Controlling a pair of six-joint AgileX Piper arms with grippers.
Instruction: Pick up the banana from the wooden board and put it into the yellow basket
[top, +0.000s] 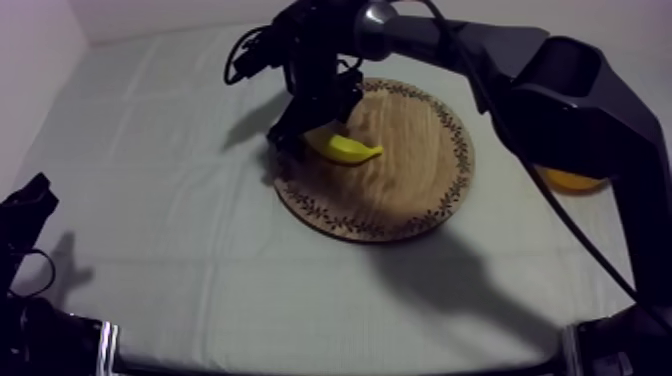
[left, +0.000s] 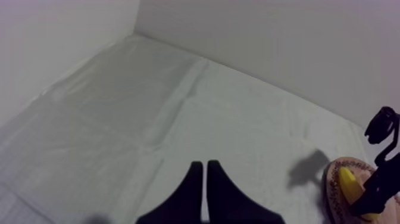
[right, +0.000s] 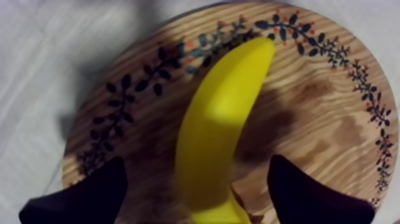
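1. Top view: dim, cool grey light over the cloth (top: 180, 200), darker toward the corners.
2. The right arm (top: 560, 90) casts a broad, soft-edged shadow on the cloth on the near side of the board (top: 420, 190).
3. A small glint sits on the arm's metal joint (top: 378, 17).
4. Left wrist view: pale, even light, with one grey shadow on the cloth beside the board.
5. Right wrist view: warmer light. The banana (right: 226, 107) is bright at its far end and shaded at its near end. It throws a dark patch on the board beside it.

The banana (top: 347, 150) lies on the board (top: 410, 195), near its left rim. The right gripper (top: 312, 135) straddles it. The basket (top: 572, 181) sits right of the board.
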